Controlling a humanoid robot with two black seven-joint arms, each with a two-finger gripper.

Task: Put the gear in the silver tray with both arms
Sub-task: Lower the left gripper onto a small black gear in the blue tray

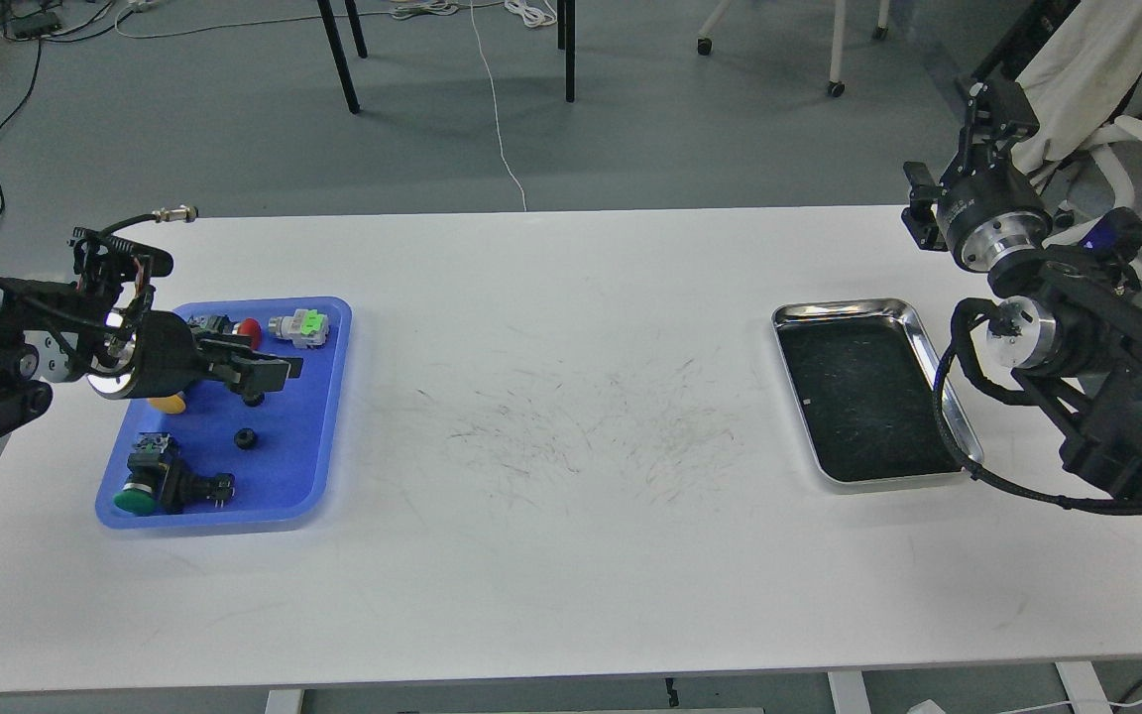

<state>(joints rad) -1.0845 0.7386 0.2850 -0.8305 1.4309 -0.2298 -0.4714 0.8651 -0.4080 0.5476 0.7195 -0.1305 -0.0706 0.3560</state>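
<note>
Two small black gears lie in the blue plastic tray at the left: one just below my left fingertips and one nearer to me. My left gripper hangs low over the blue tray, right above the upper gear; its dark fingers overlap, so I cannot tell whether they are open. The silver tray lies empty at the right of the table, with a dark scratched floor. My right gripper is raised beyond the table's far right corner, away from the silver tray, and its fingers are wide open.
The blue tray also holds a red push button, a grey and green switch, a yellow button partly hidden by my left wrist, and a green button with a black part. A thick black cable loops over the silver tray's right rim.
</note>
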